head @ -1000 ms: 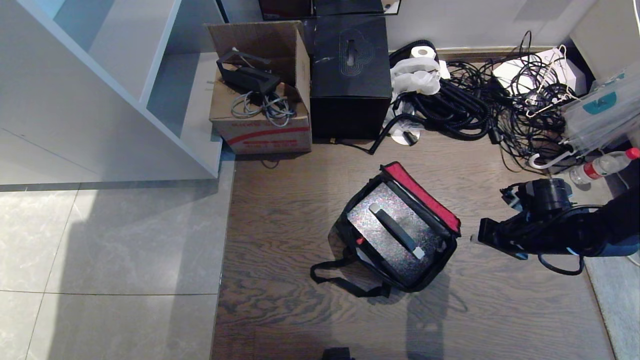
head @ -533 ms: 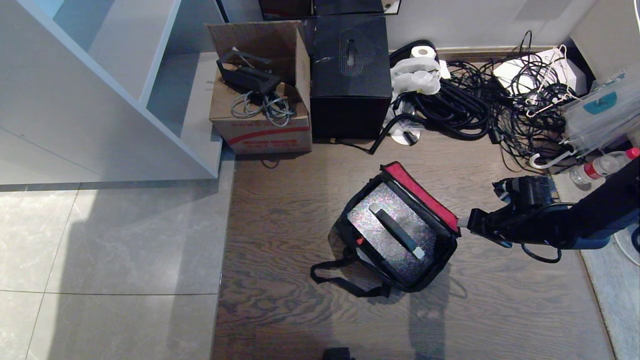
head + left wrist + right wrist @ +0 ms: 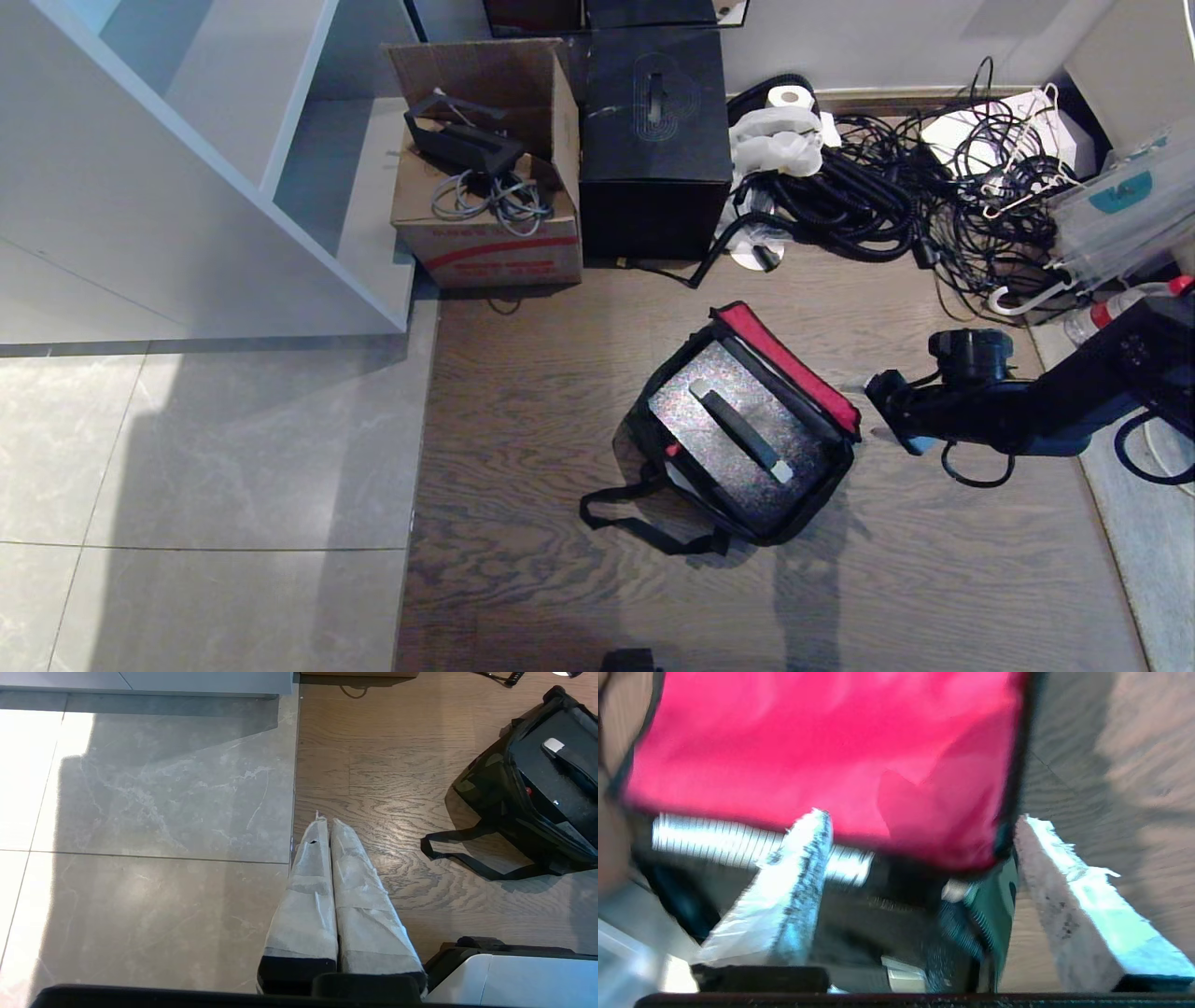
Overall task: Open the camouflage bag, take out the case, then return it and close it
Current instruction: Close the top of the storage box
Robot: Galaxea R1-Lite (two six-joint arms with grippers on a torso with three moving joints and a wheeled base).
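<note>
two pincers: right pincer (image 3: pixel 882 397), fingers spread, just beside the open camouflage bag (image 3: pixel 742 439) holding the case (image 3: pixel 738 434); left pincer (image 3: pixel 327 826) closed above the floor.

Camouflage bag (image 3: pixel 738 448): one is seen, lid open.
Case (image 3: pixel 738 434): one is counted, inside the bag.
Cardboard carton (image 3: pixel 485 201): one.
Black box (image 3: pixel 653 140): one.
Plastic bottle (image 3: pixel 1088 322): apparently one, partly hidden.
Grippers: two are counted, the left gripper (image 3: pixel 327 821) and the right gripper (image 3: pixel 920 830).
</note>
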